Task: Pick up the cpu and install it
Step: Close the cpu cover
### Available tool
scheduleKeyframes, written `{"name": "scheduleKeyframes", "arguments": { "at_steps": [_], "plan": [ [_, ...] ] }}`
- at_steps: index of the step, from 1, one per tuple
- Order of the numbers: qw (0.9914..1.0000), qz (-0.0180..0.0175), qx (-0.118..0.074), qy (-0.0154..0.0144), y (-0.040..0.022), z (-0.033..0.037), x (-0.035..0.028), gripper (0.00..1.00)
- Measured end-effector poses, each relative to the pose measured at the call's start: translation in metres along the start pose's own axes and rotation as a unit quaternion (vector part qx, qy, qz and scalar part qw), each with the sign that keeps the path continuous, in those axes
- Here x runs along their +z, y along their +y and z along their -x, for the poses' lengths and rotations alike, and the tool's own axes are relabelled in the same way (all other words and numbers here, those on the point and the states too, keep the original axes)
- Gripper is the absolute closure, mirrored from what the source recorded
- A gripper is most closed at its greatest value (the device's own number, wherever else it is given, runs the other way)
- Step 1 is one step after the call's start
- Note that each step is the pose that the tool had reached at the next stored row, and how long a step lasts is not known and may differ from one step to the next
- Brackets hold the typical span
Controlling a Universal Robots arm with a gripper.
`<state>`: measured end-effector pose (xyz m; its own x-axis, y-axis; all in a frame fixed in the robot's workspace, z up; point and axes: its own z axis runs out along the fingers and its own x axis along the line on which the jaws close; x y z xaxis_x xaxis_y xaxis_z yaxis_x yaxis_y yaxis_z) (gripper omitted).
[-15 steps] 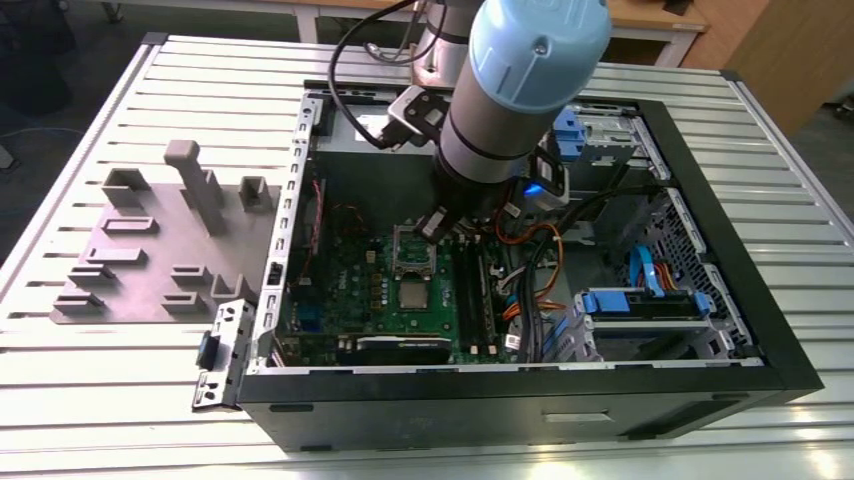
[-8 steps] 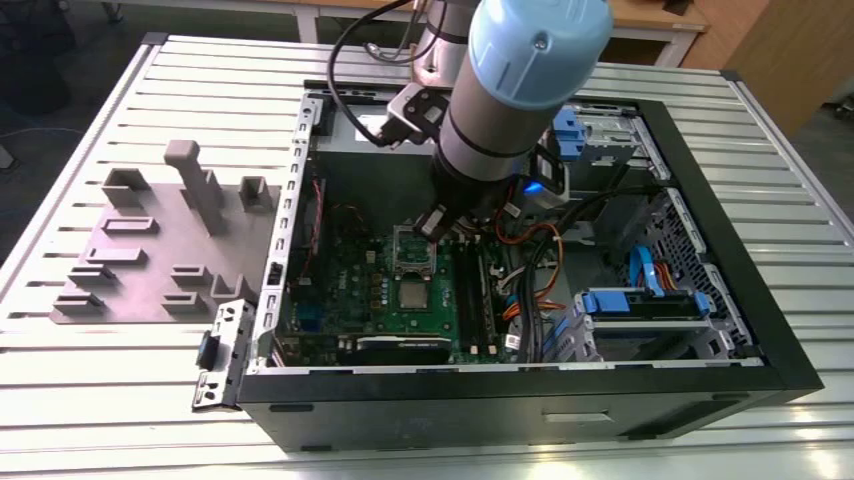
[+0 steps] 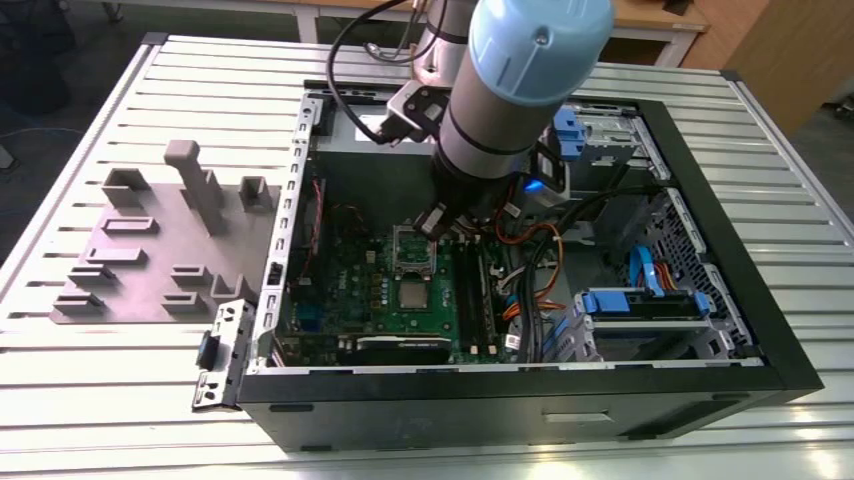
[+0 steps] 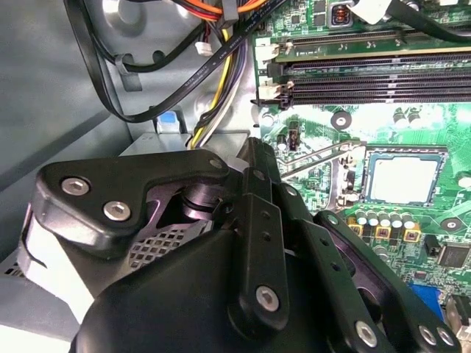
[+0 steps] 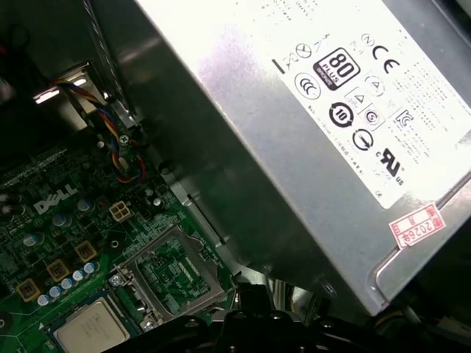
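Second wrist view: nearest the lens, the black linkage of the gripper (image 4: 254,158) covers the lower frame, its fingers converging to a point above the motherboard (image 4: 383,140); whether they are parted or closed cannot be told, and nothing is seen between them. Beyond the tip, the cpu (image 4: 403,179) lies flat in its socket, a dull silver square with a pale rim, apart from the gripper. The socket's metal frame (image 5: 171,268) stands hinged open beside the chip in the first wrist view, where the cpu (image 5: 92,329) sits near the frame's foot and the grey power supply (image 5: 309,132) looms over the board. Farther along the board run the black memory slots (image 4: 375,77) and a bundle of cables (image 4: 213,95). Exterior view: the arm (image 3: 514,90) reaches steeply down into the open computer case (image 3: 747,330), wrist bent toward the socket area, with the cpu (image 3: 415,296) just below the raised frame. A grey fixture plate (image 3: 160,250) with slotted blocks lies on the slatted table (image 3: 80,400) at the exterior view's left.
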<state>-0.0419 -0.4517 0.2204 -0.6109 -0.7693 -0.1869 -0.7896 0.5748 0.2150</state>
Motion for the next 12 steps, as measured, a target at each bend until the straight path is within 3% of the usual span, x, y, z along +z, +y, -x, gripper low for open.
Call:
{"name": "scheduleKeyframes", "arguments": {
  "at_steps": [12],
  "plan": [
    [1.0, 0.0, 0.0, 0.0001, 0.0016, -0.0005, -0.0038, 0.89]
  ]
}}
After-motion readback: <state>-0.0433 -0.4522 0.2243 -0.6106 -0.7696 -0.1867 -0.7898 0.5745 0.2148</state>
